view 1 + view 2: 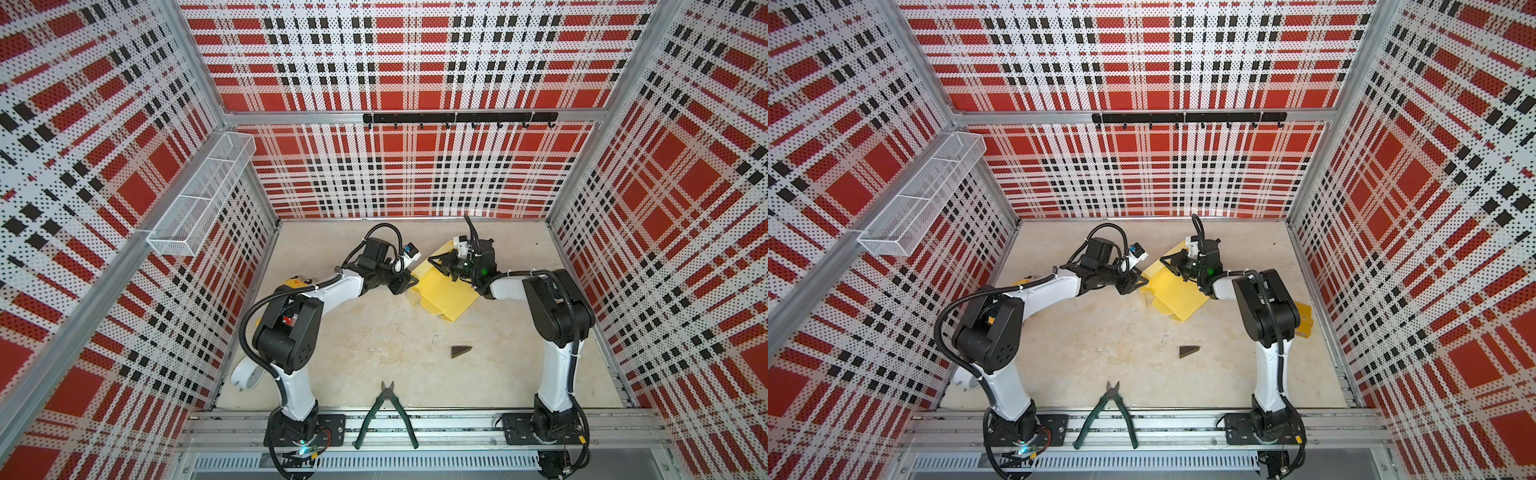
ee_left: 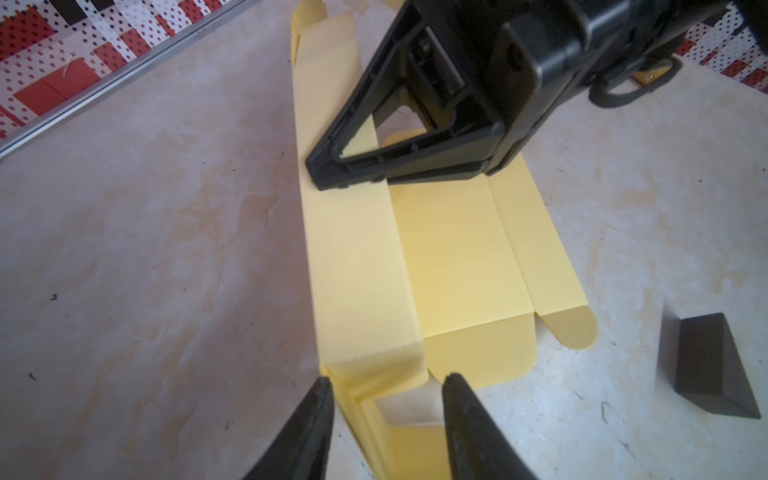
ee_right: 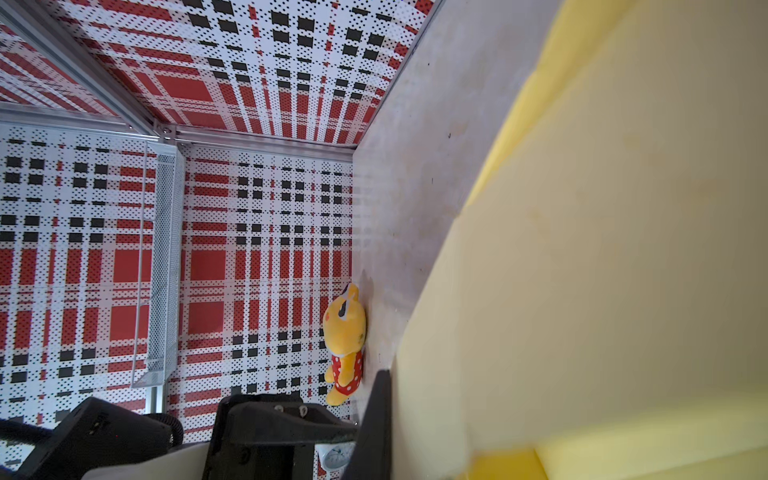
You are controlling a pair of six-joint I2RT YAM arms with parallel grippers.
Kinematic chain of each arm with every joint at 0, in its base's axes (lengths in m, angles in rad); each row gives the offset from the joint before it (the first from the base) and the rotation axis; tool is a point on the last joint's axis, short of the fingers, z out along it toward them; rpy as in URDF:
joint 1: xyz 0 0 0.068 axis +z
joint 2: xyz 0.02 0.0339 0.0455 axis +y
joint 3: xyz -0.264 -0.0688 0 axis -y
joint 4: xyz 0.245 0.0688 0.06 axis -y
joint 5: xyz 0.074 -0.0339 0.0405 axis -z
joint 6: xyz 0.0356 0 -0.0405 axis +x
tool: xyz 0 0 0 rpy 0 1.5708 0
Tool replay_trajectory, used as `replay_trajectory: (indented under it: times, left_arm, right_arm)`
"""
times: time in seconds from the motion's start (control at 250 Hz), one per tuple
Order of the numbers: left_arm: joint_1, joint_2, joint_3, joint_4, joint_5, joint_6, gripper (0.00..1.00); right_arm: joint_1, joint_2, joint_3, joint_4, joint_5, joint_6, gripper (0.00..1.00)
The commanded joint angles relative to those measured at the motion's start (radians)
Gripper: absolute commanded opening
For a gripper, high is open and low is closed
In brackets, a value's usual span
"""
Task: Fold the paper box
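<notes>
The paper box (image 1: 444, 295) (image 1: 1177, 299) is a pale yellow die-cut sheet lying partly folded at the table's middle back. In the left wrist view one long wall (image 2: 353, 266) stands up beside the flat base (image 2: 453, 257). My right gripper (image 1: 432, 261) (image 1: 1165, 262) (image 2: 322, 176) is shut on the far part of that raised wall. Its one visible finger (image 3: 376, 419) lies against the cardboard (image 3: 602, 270). My left gripper (image 1: 411, 284) (image 1: 1142, 282) (image 2: 388, 386) is open, and its fingertips straddle the wall's near end and a small corner flap.
A dark wedge block (image 1: 460, 351) (image 2: 706, 365) lies in front of the box. Green-handled pliers (image 1: 388, 415) rest at the front rail. A white clock (image 1: 245, 374) and a yellow plush toy (image 3: 345, 345) sit at the left. An orange-yellow flat piece (image 1: 1304, 320) lies behind the right arm.
</notes>
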Motion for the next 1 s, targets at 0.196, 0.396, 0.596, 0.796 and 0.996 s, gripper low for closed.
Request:
replay_trajectory:
  times: [0.196,0.396,0.596,0.796,0.996]
  left_arm:
    - [0.007,-0.022,0.017,0.005,0.054,-0.020,0.50]
    - [0.078,-0.178,-0.014,-0.053,0.182,0.044,0.55]
    - [0.197,-0.216,-0.075,-0.077,0.197,0.197,0.57]
    - [0.195,-0.249,-0.130,-0.102,0.258,0.438,0.58]
    - [0.135,-0.179,-0.115,-0.148,0.248,0.624,0.60]
  right_arm:
    - [0.006,0.043,0.066,-0.158,-0.018,-0.099,0.00]
    - [-0.028,0.024,0.058,-0.105,-0.052,-0.108,0.00]
    - [-0.037,0.009,0.059,-0.062,-0.105,-0.085,0.00]
    - [-0.051,-0.038,0.028,0.065,-0.176,0.048,0.00]
    - [-0.052,-0.070,0.036,0.026,-0.215,0.045,0.00]
